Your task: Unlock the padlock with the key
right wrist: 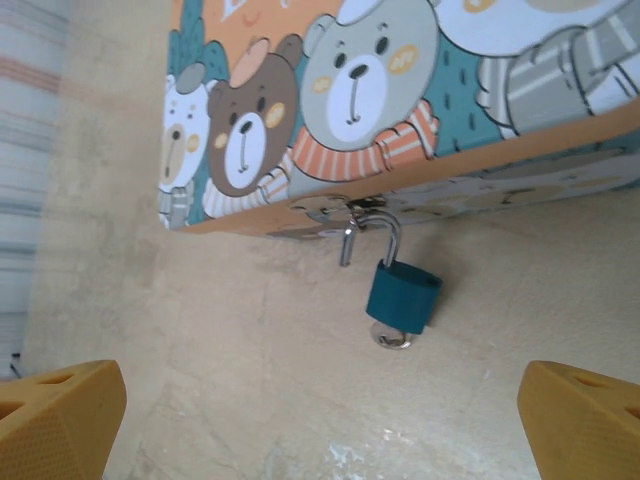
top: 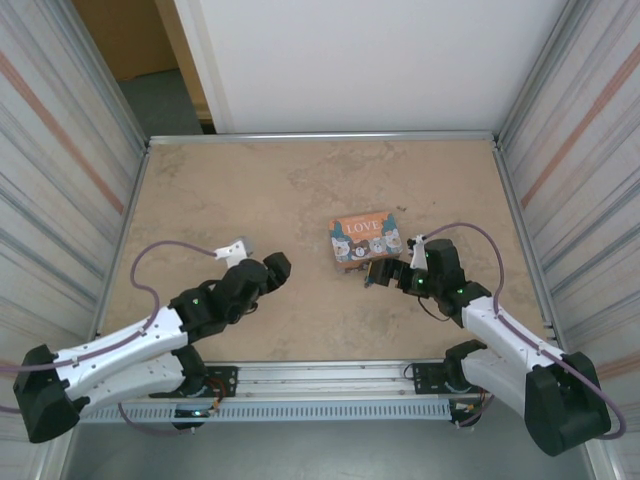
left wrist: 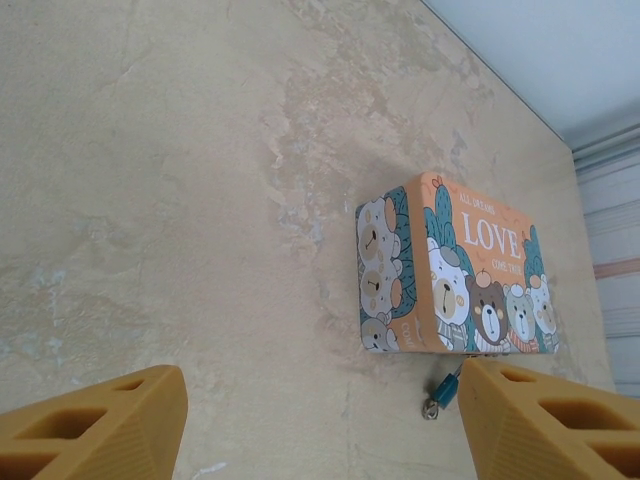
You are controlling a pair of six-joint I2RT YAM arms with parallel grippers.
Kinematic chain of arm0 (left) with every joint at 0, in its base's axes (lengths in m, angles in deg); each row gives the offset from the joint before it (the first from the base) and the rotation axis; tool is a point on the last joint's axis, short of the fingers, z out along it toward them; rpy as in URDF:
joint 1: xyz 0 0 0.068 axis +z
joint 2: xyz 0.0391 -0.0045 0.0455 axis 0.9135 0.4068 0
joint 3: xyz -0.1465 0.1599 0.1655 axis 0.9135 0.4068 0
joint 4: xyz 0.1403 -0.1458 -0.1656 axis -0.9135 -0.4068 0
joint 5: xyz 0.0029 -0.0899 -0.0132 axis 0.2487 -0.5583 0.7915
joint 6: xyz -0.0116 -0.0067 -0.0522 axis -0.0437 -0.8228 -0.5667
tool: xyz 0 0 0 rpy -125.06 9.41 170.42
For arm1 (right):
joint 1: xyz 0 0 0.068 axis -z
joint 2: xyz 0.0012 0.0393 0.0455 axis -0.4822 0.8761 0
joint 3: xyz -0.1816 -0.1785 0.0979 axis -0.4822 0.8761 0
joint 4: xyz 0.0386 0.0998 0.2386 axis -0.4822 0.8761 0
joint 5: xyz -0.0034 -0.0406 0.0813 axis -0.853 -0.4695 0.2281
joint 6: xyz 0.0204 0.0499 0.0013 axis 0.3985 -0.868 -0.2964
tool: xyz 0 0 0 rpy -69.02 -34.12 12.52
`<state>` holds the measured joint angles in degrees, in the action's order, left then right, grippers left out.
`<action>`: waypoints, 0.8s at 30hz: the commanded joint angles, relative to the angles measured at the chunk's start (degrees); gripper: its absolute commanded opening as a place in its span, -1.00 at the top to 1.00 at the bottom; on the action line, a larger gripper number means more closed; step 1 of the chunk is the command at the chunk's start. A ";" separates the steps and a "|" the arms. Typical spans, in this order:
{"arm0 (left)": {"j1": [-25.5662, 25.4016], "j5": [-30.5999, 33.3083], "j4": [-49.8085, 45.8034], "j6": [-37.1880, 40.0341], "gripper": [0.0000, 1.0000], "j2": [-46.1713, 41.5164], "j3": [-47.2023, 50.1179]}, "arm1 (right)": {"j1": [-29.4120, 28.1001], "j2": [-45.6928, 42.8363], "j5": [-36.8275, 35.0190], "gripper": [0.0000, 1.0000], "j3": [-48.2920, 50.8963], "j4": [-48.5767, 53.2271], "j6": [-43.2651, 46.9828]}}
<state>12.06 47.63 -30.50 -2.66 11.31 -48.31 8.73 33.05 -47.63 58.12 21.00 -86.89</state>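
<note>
While the small teal metal padlock (right wrist: pixel 403 295) is hanging from the hasp of the orange bear-printed tin box (right wrist: pixel 400 90) on the beige counter (right wrist: pixel 250 400), a silver key (right wrist: pixel 390 338) is poking from its underside. The left fingers (left wrist: pixel 100 425) and right fingers (right wrist: pixel 60 410) are standing spread wide, holding nothing. That padlock is looking light, slick and free to swing (its shackle seems sprung already), so pinching its flat sides is looking wisest.

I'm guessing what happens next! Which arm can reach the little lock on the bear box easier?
Probably right: the right gripper, open, sits just before the teal padlock; the left gripper is farther off.
</note>
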 commanded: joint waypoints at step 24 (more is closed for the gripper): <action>20.14 -40.65 22.41 9.77 -0.24 17.02 -1.89 | 0.58 10.41 4.50 -0.81 1.11 -17.24 2.17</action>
<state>31.43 11.78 -11.79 4.24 25.69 -47.06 8.99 42.23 -44.75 58.69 5.94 -86.61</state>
